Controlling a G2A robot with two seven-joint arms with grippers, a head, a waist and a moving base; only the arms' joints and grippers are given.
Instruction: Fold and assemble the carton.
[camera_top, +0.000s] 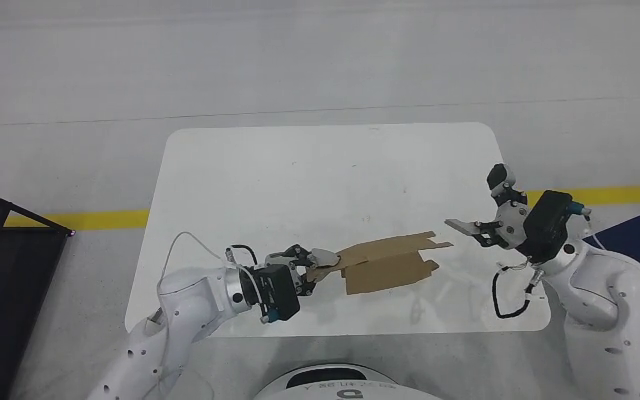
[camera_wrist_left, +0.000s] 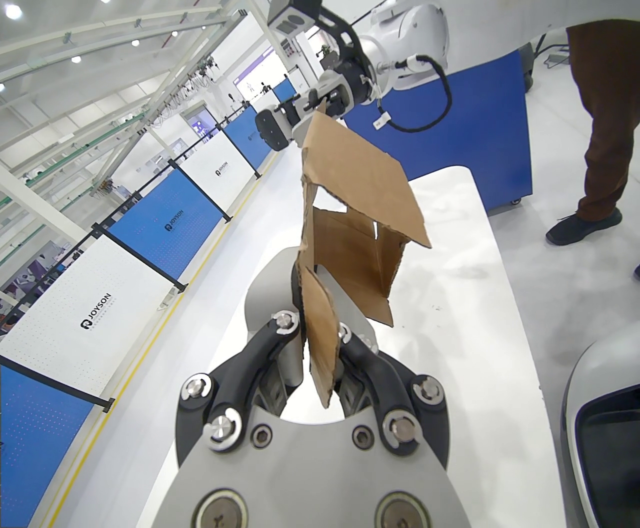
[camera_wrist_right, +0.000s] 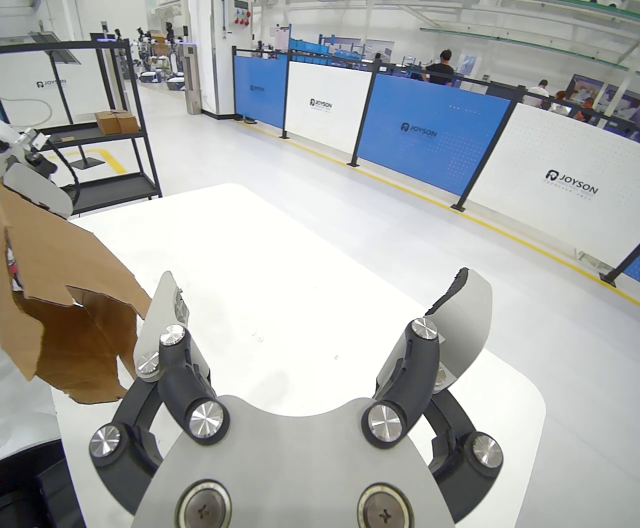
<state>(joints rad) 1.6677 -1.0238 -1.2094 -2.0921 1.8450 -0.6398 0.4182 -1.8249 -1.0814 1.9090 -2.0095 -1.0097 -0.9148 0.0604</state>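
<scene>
The carton (camera_top: 385, 265) is clamped by one flap (camera_wrist_left: 320, 350) in the left gripper (camera_wrist_left: 315, 327). The right gripper (camera_wrist_right: 315, 290) is spread beside the carton. The flap could be buckled by overhang.

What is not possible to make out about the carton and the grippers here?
Left wrist view: the carton overlaps the right gripper; contact cannot be told.
Same view: the flap hides how deep the left gripper holds it.
Right wrist view: the edge cuts off part of the carton.
Top view: the carton's folds are too small.
</scene>
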